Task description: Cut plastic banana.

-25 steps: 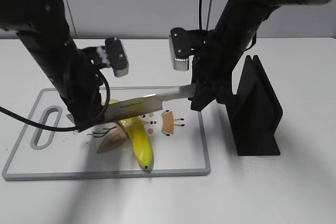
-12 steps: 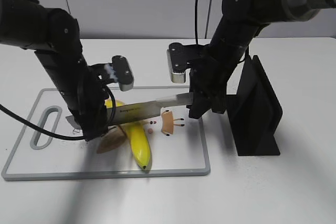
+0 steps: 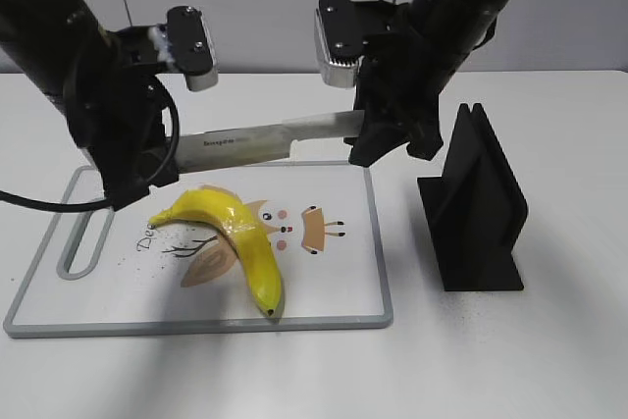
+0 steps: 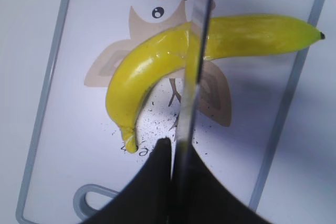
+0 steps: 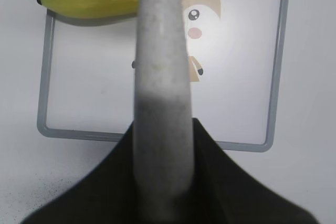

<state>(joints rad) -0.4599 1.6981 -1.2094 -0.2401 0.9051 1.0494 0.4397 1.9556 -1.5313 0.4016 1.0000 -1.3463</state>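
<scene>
Plastic banana (image 3: 238, 240) lying whole on the white cutting board (image 3: 334, 282) (printed with a cartoon deer). Knife (image 3: 260, 138) held level above it, clear of the fruit: right gripper (image 3: 368, 139) clamped on the handle, left gripper (image 3: 147, 159) apparently pinching the blade tip, though its fingers are poorly seen. Black knife stand (image 3: 478, 208) beside the board.

Yellow banana (image 3: 240, 238) uncut, lying flat; knife (image 3: 265, 136) above.
</scene>
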